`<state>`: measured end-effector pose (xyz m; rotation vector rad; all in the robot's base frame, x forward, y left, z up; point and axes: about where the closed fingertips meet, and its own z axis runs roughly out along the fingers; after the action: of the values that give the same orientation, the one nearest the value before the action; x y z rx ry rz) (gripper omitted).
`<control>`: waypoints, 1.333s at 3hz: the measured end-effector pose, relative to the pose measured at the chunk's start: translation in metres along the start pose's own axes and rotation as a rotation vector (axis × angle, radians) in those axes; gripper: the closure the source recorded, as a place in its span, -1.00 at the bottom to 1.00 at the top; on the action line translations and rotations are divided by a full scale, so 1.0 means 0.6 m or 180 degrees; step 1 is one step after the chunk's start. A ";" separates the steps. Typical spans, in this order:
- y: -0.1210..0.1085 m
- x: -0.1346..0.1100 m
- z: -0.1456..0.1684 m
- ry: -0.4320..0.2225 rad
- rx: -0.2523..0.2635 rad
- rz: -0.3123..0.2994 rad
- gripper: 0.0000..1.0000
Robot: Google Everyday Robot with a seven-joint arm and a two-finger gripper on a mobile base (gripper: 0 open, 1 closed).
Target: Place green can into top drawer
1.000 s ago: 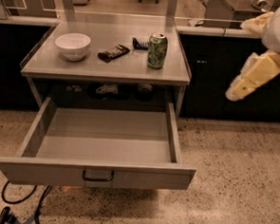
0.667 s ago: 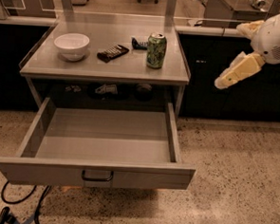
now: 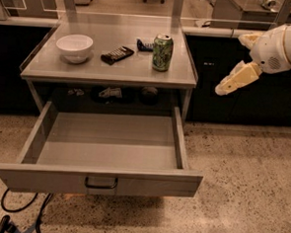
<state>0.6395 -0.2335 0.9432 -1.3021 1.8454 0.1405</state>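
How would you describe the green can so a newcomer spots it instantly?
Start at the grey table above the open top drawer. On its right side stands the green can, upright, right of the white bowl and a flat dark object; the claw hangs off to the table's right. It's the only tall, green-and-white mottled thing.
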 end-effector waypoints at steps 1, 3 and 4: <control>-0.027 -0.017 0.022 -0.0379 -0.0012 0.0121 -1.00; -0.114 -0.040 0.091 -0.1534 -0.0044 0.0605 -1.00; -0.114 -0.040 0.091 -0.1533 -0.0043 0.0605 -1.00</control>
<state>0.7286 -0.2182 0.9497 -0.9908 1.5456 0.5222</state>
